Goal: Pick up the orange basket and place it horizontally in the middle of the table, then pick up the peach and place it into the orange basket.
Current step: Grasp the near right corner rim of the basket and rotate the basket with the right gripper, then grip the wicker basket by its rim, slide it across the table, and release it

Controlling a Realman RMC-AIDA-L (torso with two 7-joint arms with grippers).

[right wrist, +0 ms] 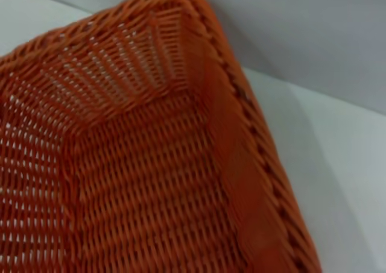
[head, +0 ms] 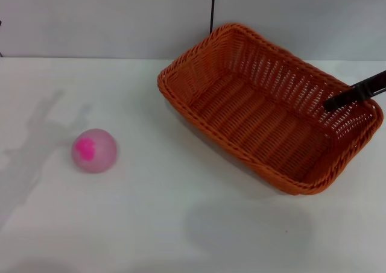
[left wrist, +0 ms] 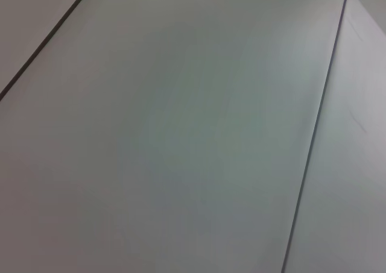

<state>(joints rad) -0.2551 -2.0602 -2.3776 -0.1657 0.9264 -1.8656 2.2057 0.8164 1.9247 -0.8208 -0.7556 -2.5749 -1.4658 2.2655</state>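
Observation:
The orange basket (head: 259, 113) is on the right side of the table (head: 151, 219), skewed diagonally, its far corner rising in front of the back wall. It sits flat on the table, with a soft shadow under its near-left edge. My right gripper (head: 356, 94) reaches in from the right edge, one dark finger (head: 344, 98) inside the basket's right rim, the jaws nearly wide open. The right wrist view is filled by the basket's woven inside (right wrist: 139, 182) and braided rim. The peach (head: 94, 150), pale pink with a magenta blotch, lies alone on the left. My left gripper is out of view.
A grey panelled wall (head: 108, 20) with a dark vertical seam stands behind the table. The left wrist view shows only a plain grey surface (left wrist: 181, 134) with dark seams. Bare white tabletop lies between the peach and the basket and along the front.

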